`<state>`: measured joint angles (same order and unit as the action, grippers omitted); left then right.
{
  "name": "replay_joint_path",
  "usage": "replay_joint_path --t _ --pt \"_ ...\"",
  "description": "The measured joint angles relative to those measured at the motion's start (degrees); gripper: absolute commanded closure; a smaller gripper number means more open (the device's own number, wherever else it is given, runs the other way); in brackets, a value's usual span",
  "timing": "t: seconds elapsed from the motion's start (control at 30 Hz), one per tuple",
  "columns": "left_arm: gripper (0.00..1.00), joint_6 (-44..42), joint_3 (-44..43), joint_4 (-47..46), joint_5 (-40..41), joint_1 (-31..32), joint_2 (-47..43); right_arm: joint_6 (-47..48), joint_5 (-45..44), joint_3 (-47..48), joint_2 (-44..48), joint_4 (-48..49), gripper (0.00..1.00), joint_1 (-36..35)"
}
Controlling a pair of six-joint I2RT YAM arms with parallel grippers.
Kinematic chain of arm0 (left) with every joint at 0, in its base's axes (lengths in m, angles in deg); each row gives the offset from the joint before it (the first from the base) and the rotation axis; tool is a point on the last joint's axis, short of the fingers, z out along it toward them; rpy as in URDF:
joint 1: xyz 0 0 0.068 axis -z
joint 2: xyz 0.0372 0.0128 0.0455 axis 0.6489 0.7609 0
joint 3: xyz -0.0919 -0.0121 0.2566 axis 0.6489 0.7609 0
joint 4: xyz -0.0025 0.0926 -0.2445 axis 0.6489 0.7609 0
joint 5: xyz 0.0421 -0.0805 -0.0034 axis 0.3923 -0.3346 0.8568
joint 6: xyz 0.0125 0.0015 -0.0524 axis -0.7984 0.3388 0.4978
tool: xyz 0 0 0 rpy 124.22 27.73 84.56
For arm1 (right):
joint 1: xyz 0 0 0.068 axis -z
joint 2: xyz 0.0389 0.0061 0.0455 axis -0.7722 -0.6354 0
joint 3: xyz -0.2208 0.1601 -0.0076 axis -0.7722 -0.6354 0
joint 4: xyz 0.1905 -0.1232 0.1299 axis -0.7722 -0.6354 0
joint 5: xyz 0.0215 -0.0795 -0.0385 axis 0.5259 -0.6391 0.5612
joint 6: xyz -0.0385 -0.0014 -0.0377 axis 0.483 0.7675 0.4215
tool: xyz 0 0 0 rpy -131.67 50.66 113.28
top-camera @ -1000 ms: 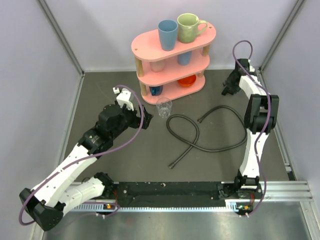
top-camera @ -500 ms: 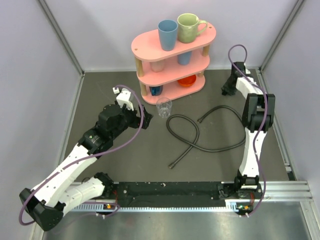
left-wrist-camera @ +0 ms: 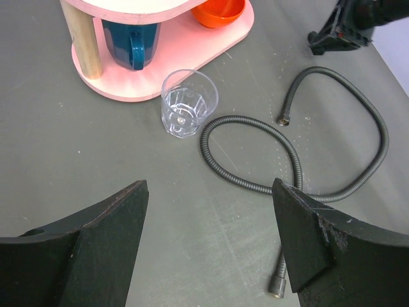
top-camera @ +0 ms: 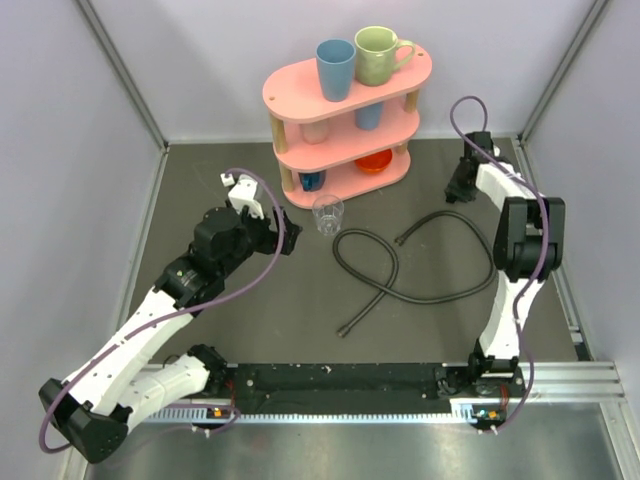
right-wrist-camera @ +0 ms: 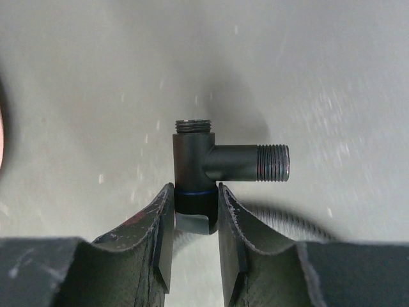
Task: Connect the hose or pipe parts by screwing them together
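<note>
Right gripper (top-camera: 458,187) has drawn its jaws together over the last second. It now clamps the base of a black threaded fitting (right-wrist-camera: 214,160) at the far right of the desk (top-camera: 250,320), just beyond the looped black hose (top-camera: 362,233). Left gripper (left-wrist-camera: 209,211) hangs over the desk with jaws wide apart, near 1 clear glass (left-wrist-camera: 188,110).

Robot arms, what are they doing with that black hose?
The right tool is pinching a small black threaded pipe piece at the back of the table. The hose it should screw onto lies loose in a loop on the table, untouched. The left tool hangs open above the table, near a clear glass, holding nothing.
</note>
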<state>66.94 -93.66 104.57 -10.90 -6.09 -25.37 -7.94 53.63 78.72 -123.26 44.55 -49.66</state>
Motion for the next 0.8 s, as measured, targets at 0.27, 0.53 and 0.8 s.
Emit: replay_joint_path --t 0.27,0.53,0.8 --pt "0.17 0.68 0.0 0.17 1.73 -0.42 0.28 2.27 1.38 -21.79 25.44 3.34 0.95 -5.7" --pt "0.17 3.1 -2.47 4.87 3.78 -0.9 1.64 -1.81 4.22 -46.64 52.17 9.94 0.96 -24.02" --pt "0.14 8.87 -0.87 10.12 -1.66 -11.04 -4.52 -13.31 -4.46 -55.06 59.21 16.83 0.96 -53.7"
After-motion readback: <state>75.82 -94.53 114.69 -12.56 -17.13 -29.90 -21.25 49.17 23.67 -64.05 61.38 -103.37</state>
